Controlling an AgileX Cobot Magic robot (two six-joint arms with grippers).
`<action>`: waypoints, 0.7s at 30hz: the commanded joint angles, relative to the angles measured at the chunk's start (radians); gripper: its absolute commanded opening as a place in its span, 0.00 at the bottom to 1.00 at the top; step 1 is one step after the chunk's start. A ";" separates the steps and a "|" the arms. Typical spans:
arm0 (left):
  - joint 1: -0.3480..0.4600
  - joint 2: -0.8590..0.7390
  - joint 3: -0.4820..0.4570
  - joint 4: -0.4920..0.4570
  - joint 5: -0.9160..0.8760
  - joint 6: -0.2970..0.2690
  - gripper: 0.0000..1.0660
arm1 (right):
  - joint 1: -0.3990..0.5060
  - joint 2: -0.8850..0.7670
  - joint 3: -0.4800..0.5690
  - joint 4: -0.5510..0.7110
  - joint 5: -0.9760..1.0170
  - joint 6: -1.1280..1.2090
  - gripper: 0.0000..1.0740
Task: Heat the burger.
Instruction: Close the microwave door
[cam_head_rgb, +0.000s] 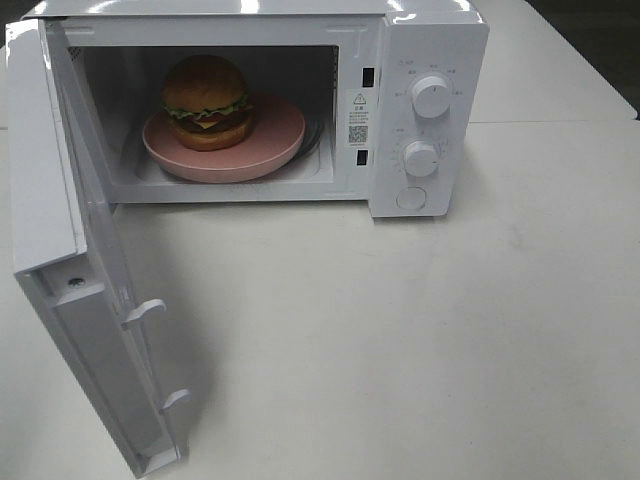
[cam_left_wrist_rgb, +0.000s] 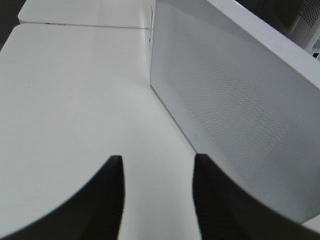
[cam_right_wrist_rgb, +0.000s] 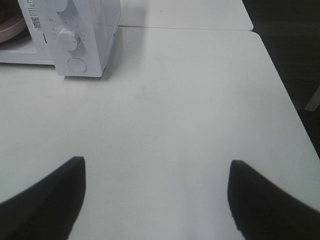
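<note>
- Burger (cam_head_rgb: 206, 100): found large and round, with a glossy golden-brown bun, frilly green lettuce, a corner of yellow cheese and a dark patty.
- Found it sitting on a flat pink plate (cam_head_rgb: 285, 140), toward that plate's left side in the exterior view, inside the open cavity of a white microwave (cam_head_rgb: 460, 130).
- Saw the microwave door (cam_head_rgb: 95, 340) swung wide open, with two white latch hooks (cam_head_rgb: 145, 312) standing out from its inner edge.
- Made out only a warning triangle and a QR code on the sticker (cam_head_rgb: 358, 118) beside the cavity, the print below being too small to read; could not read the marks around the knobs (cam_head_rgb: 431, 96) either.
- Counted one burger, one plate, one microwave, two round knobs and one round button (cam_head_rgb: 411, 198) below them.
- Found the left gripper (cam_left_wrist_rgb: 157, 160) with fingers parted, only bare white table (cam_left_wrist_rgb: 75, 100) between them, clamped on nothing, just beside the door's dotted outer face.
- Found the right gripper (cam_right_wrist_rgb: 156, 162) spread wide over the table, holding nothing, well apart from the microwave.
</note>
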 joint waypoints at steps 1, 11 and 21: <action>0.000 0.054 -0.006 -0.005 -0.043 -0.004 0.16 | 0.000 -0.026 0.002 -0.004 -0.001 -0.013 0.71; 0.000 0.220 0.116 -0.028 -0.390 0.108 0.00 | 0.000 -0.026 0.002 -0.004 -0.001 -0.013 0.71; 0.000 0.237 0.317 -0.070 -0.823 0.113 0.00 | 0.000 -0.026 0.002 -0.004 -0.001 -0.013 0.71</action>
